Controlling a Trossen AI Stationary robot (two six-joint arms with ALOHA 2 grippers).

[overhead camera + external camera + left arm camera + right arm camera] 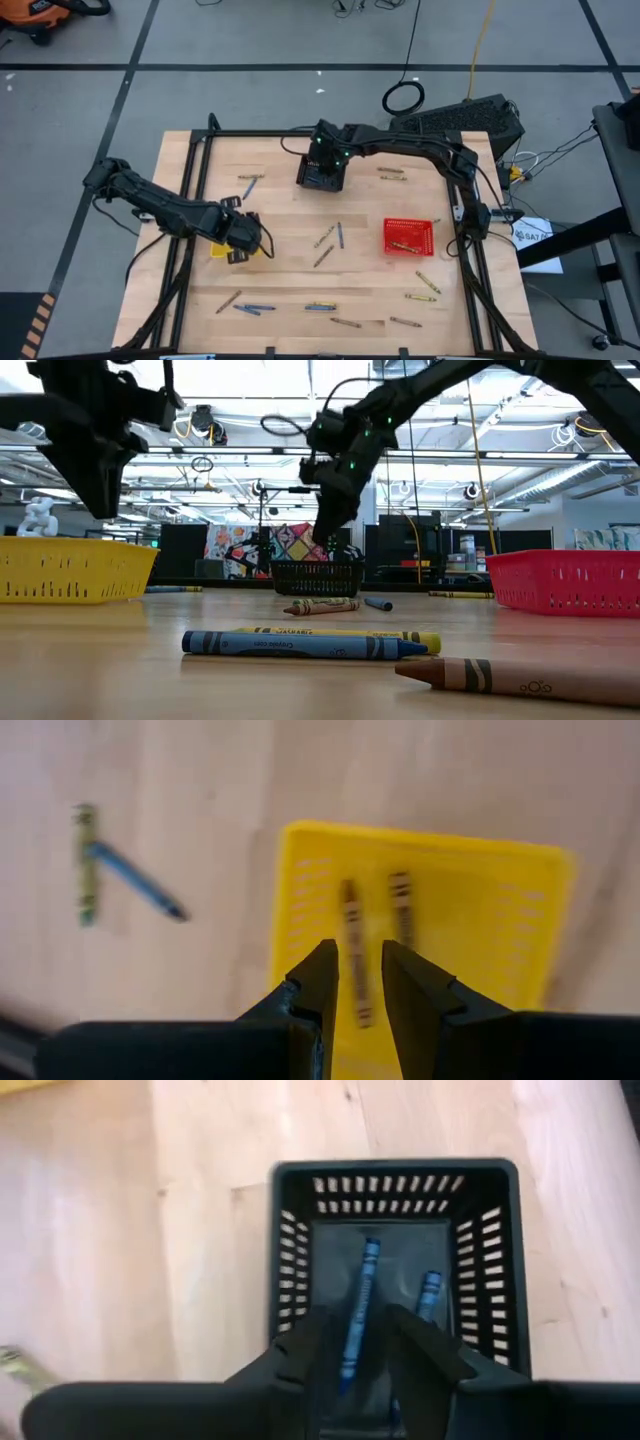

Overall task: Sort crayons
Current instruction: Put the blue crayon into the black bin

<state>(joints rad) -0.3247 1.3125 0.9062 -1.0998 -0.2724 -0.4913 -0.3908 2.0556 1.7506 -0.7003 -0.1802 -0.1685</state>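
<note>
My left gripper [358, 955] is open above the yellow basket [480, 900], which holds two tan-brown crayons [401, 905]. One of them [352, 935] shows in the gap between my fingers, and nothing touches it. In the high view this gripper [243, 233] hangs over the basket [217, 250] at the table's left. My right gripper [355, 1325] is open above the black basket [290, 1250] at the far middle [320, 178]. That basket holds two blue crayons [428, 1295], one [360, 1295] in line with the gap.
A red basket [410, 237] at the right holds a crayon [405, 245]. Loose crayons lie about the table: near the middle [330, 240], along the near edge [320, 307], at the near right [425, 285] and at the far side [250, 178]. The low view shows blue [300, 645], yellow [340, 632] and brown [520, 678] crayons up close.
</note>
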